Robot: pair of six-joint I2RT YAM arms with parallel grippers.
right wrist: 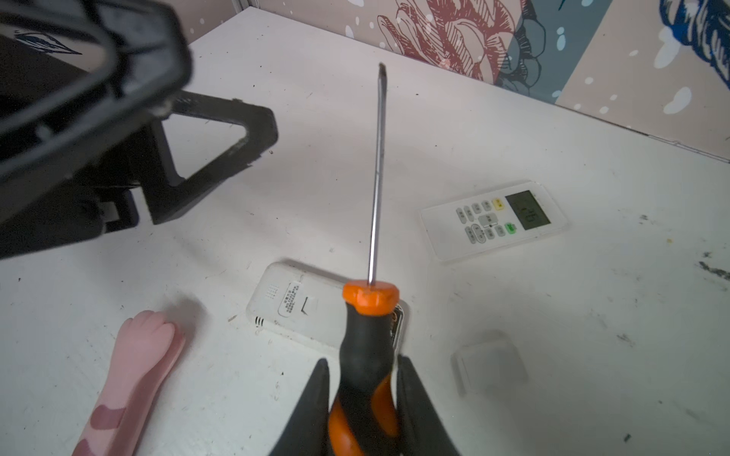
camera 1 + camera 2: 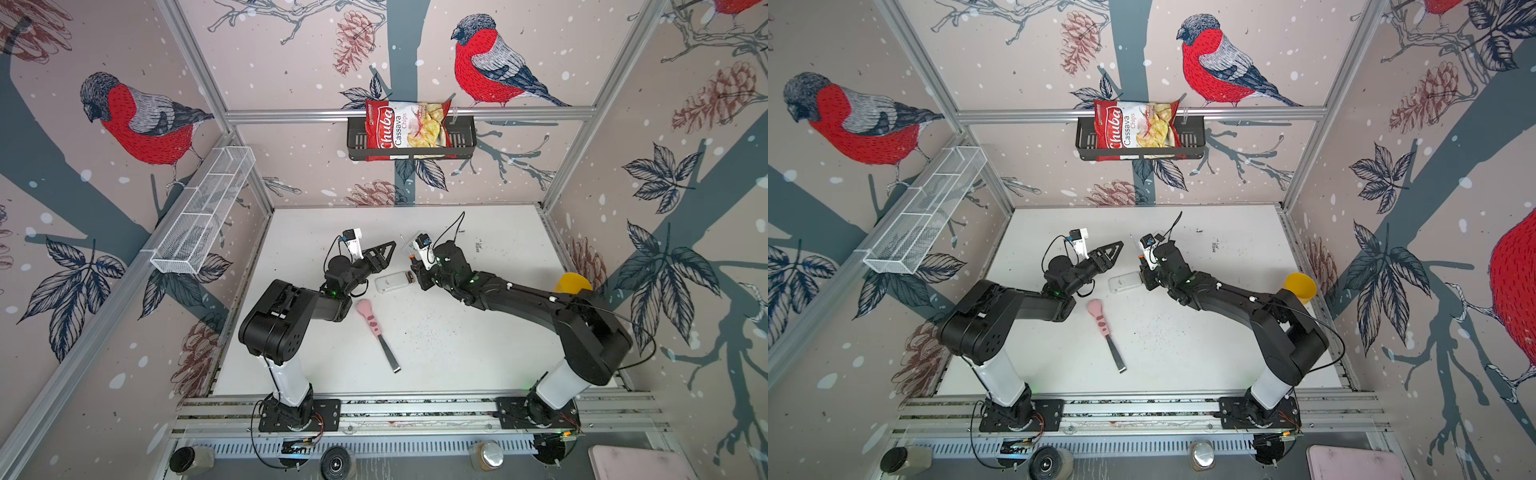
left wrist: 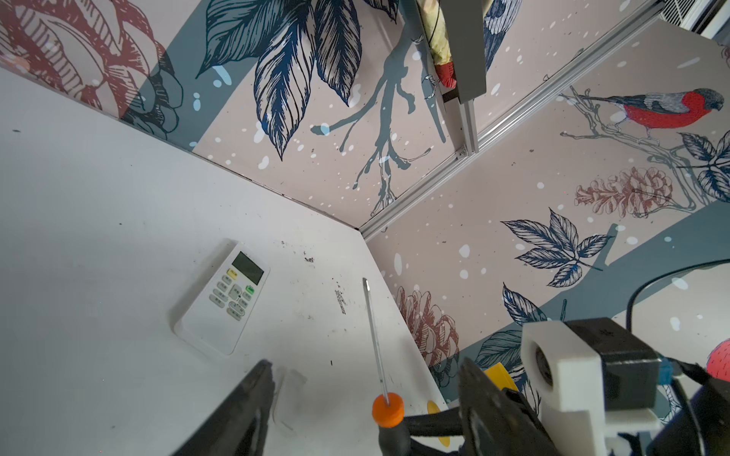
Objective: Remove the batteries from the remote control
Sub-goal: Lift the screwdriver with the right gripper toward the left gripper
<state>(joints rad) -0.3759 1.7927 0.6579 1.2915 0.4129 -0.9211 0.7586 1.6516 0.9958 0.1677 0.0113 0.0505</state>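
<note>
Near the middle of the tabletop (image 2: 478,353) the batteries (image 2: 409,276) sit in the open end of the face-down remote (image 2: 390,283). Close above that end is our right hand (image 1: 362,367), clamped on the screwdriver (image 1: 369,298), whose blade points off toward the back edge. We judge it best to hand the screwdriver over to our left hand next. Meanwhile our left hand (image 2: 380,252), jaws apart and empty just beside the remote, should close on the screwdriver and take it from the right.

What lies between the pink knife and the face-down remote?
Nothing: only bare white table separates the pink knife handle from the face-down remote, shown in the right wrist view and both top views.
</note>
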